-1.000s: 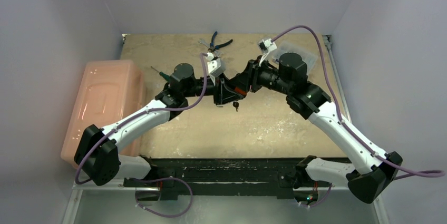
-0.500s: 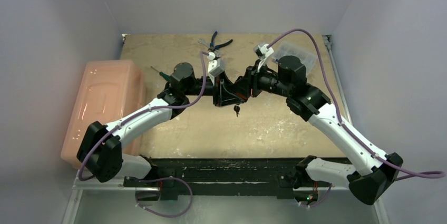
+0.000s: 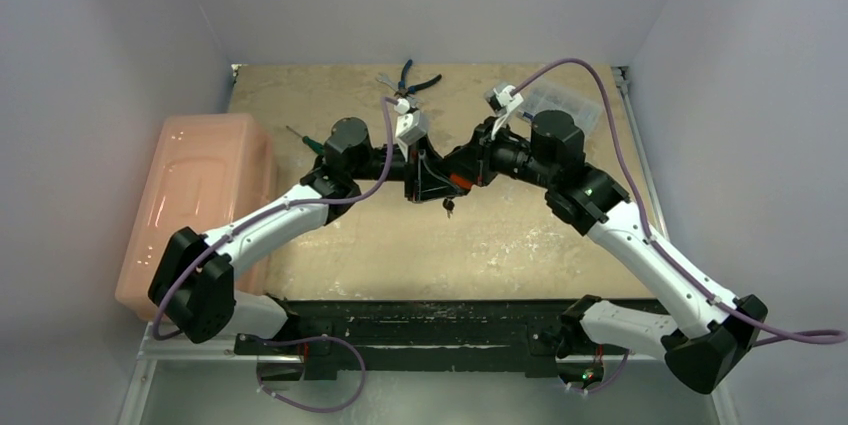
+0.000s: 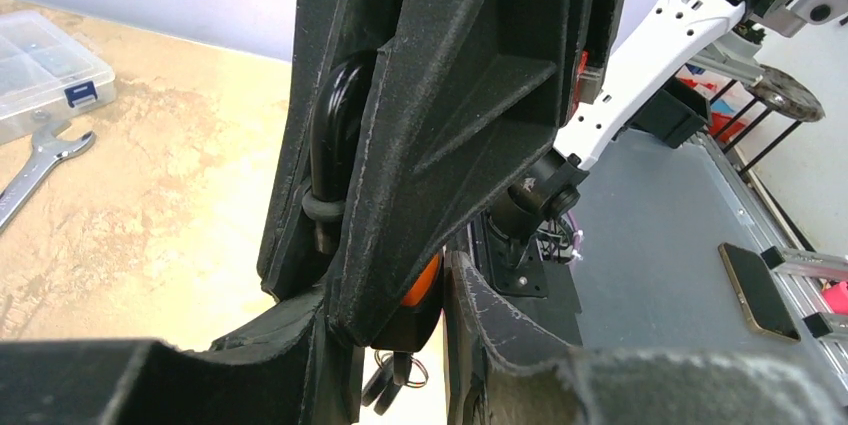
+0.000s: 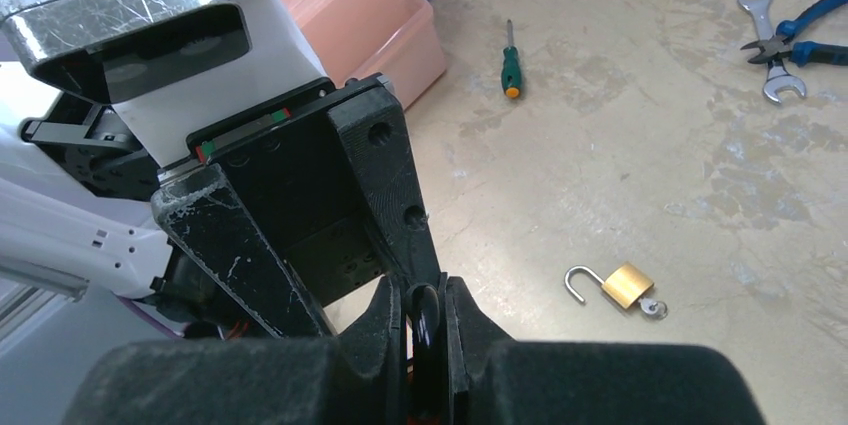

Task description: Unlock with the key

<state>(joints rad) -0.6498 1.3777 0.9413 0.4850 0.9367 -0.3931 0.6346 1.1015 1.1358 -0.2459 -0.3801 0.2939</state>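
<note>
Just after standing wider, the right end effector [image 5: 425,317] is clenching on the black shackle [image 4: 335,130] of the orange padlock [image 4: 426,283], which the left end effector [image 4: 395,330] is grasping above the middle of the worktop [image 3: 520,235], keys [image 4: 395,383] dangling beneath it, with a brass padlock [image 5: 625,285] lying open below.

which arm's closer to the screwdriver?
Left. The left arm passes beside the screwdriver, a wrist joint next to its handle. The right arm extends from the opposite side and ends mid-table, well short of it.
</note>
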